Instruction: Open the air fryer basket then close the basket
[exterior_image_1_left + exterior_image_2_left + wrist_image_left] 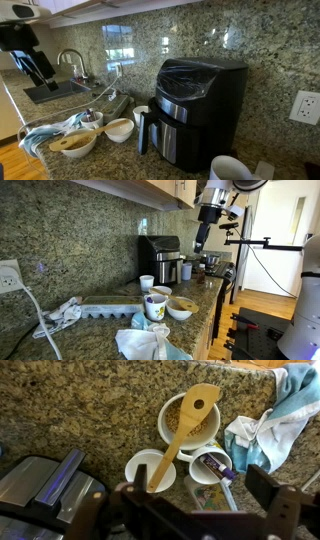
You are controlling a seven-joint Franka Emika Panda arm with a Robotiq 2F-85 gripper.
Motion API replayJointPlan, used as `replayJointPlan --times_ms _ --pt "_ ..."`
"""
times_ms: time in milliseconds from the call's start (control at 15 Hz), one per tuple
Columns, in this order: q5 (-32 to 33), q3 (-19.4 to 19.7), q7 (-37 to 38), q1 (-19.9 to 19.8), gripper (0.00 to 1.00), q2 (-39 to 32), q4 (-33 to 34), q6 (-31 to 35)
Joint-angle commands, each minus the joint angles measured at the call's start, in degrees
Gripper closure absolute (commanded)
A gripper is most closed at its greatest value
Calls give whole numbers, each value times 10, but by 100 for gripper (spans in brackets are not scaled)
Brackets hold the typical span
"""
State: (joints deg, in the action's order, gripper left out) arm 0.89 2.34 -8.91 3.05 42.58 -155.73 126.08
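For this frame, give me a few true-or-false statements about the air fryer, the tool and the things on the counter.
1. The tool grips the basket handle. False: it hangs in the air well away from the air fryer, touching nothing.
2. A wooden spoon rests in a white bowl. True.
3. The air fryer basket is pulled far out over the counter. False: it looks slightly open, and its front sticks out only a little.
4. The tool is open. True: in the wrist view its jaws stand wide apart with nothing between them.
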Motion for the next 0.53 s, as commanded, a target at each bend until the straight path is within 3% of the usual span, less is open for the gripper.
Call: replayJointPlan --times_ms 0,467 --pt "0 -1 0 -1 0 0 1 -2" --pt "6 -7 20 -12 0 -20 -1 10"
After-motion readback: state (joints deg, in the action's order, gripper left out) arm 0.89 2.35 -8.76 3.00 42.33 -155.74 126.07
